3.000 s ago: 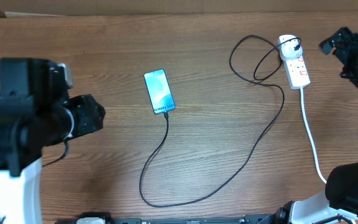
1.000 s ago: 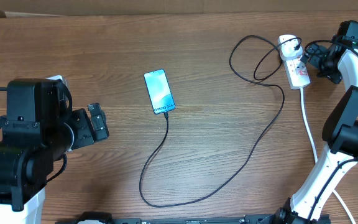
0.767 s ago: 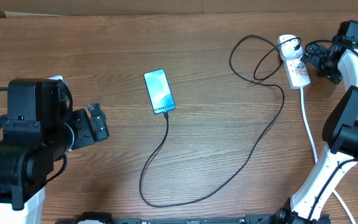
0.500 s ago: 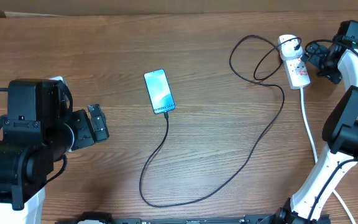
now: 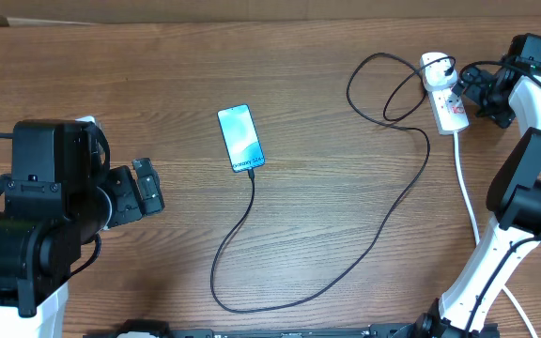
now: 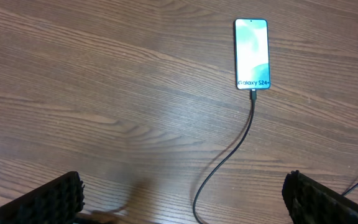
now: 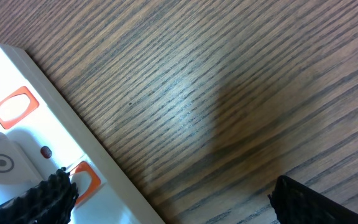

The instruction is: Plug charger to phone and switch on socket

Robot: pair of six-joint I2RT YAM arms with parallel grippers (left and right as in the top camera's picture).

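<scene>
The phone (image 5: 240, 138) lies face up at mid-table with its screen lit, and shows again in the left wrist view (image 6: 252, 53). The black charger (image 5: 346, 272) has its tip at the phone's lower edge (image 6: 252, 94). From there it loops over the table to a plug on the white socket (image 5: 447, 99). My right gripper (image 5: 478, 96) stands open beside the socket's right side. In the right wrist view one of its fingertips (image 7: 39, 202) sits by an orange switch (image 7: 87, 180) on the socket (image 7: 17, 146). My left gripper (image 5: 148, 188) is open, left of the phone, with nothing in it.
The socket's thick white cord (image 5: 468, 202) runs down the right side toward the table's front. The right arm's base (image 5: 524, 207) stands beside it. The charger coils in a loop (image 5: 383, 89) left of the socket.
Since the oldest frame my right gripper has come in to the socket's right side and my left arm has shifted lower. Over the last second nothing has moved.
</scene>
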